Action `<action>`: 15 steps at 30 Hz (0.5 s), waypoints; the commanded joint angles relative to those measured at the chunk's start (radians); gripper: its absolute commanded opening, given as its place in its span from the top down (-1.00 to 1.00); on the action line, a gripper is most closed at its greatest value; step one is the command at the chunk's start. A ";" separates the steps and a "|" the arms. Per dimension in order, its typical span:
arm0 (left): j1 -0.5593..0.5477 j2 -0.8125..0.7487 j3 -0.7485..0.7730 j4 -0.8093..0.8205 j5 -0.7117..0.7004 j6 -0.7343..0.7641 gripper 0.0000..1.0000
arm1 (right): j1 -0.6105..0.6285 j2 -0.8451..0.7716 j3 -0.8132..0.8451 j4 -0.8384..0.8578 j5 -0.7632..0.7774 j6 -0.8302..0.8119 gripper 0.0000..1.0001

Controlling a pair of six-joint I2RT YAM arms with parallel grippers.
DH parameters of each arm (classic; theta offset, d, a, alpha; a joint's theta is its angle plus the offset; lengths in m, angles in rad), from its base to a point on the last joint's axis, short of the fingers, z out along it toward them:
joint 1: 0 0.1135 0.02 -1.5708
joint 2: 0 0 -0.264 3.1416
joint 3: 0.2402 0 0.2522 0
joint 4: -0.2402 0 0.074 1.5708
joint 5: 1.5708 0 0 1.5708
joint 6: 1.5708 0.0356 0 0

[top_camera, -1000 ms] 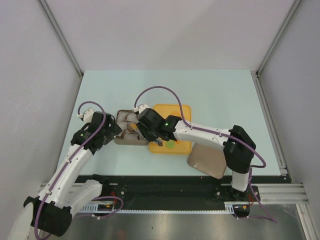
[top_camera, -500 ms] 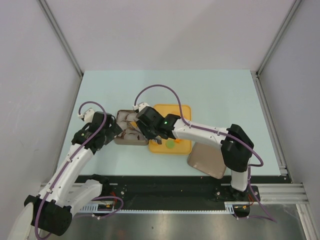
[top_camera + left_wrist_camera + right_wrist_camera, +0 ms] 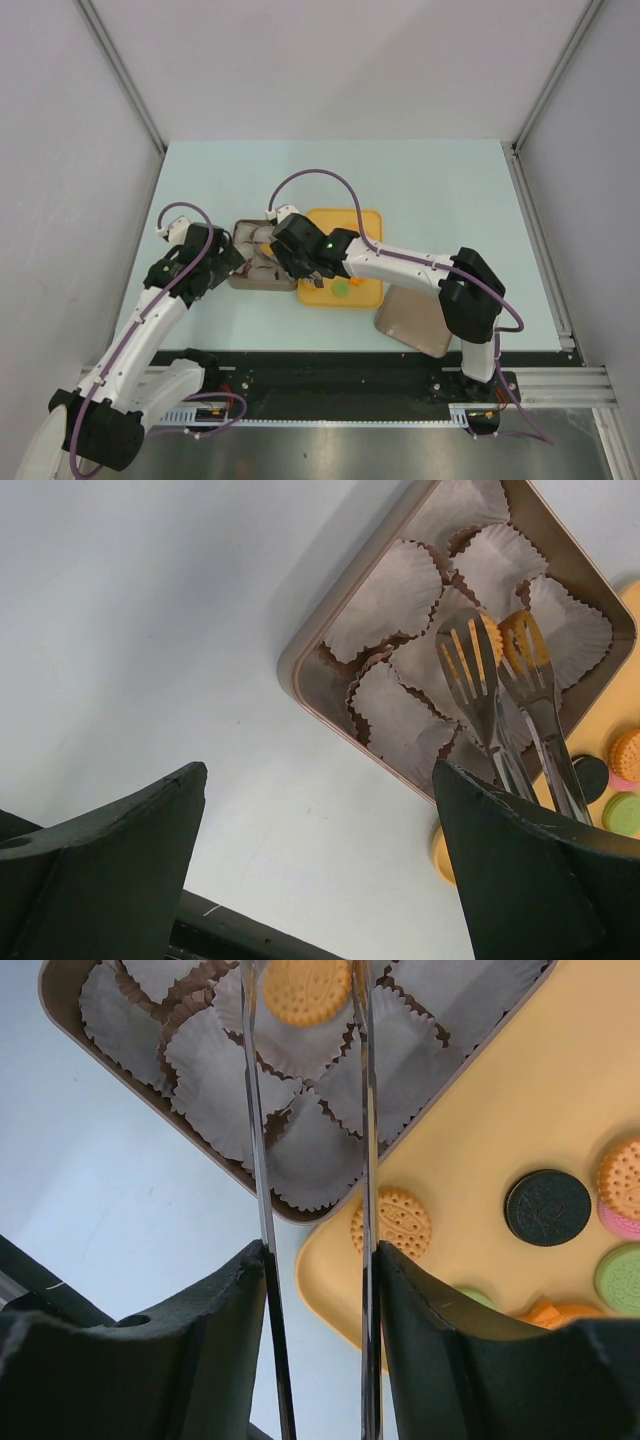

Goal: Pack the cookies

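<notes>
My right gripper point(image 3: 318, 1260) holds metal tongs point(image 3: 366, 1110). The tongs are open around an orange cookie point(image 3: 305, 988) in one of the white paper cups point(image 3: 210, 1060) in the brown box point(image 3: 48, 990). More cookies lie on the yellow tray point(image 3: 500, 1100): an orange one point(image 3: 391, 1222), a black one point(image 3: 547, 1207), a green one point(image 3: 620, 1278) and an orange one on a pink one point(image 3: 622, 1182). My left gripper point(image 3: 320, 780) is open and empty over the table just left of the box point(image 3: 300, 665). Its view shows the tongs point(image 3: 470, 680) with the cookie point(image 3: 515, 635) in a cup.
The box point(image 3: 245, 280) and the yellow tray point(image 3: 365, 225) sit side by side at the table's middle. A brown lid point(image 3: 415, 320) lies by the near edge, right of the tray. Both arms point(image 3: 400, 265) reach over the box area.
My right gripper has moved a little to the left with the tongs and cookie, further over the box. The left arm has barely moved.
</notes>
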 commanded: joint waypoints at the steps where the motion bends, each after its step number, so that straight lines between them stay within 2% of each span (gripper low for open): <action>1: 0.009 0.002 0.001 0.017 0.005 0.007 -1.00 | 0.005 -0.038 0.043 0.034 0.023 0.008 -0.04; 11: 0.009 0.002 0.007 0.011 0.003 0.007 -1.00 | 0.010 -0.105 0.036 0.007 0.060 0.018 -0.06; 15: 0.009 0.004 0.010 0.014 0.008 0.007 -0.99 | -0.021 -0.276 -0.028 -0.022 0.140 0.021 -0.05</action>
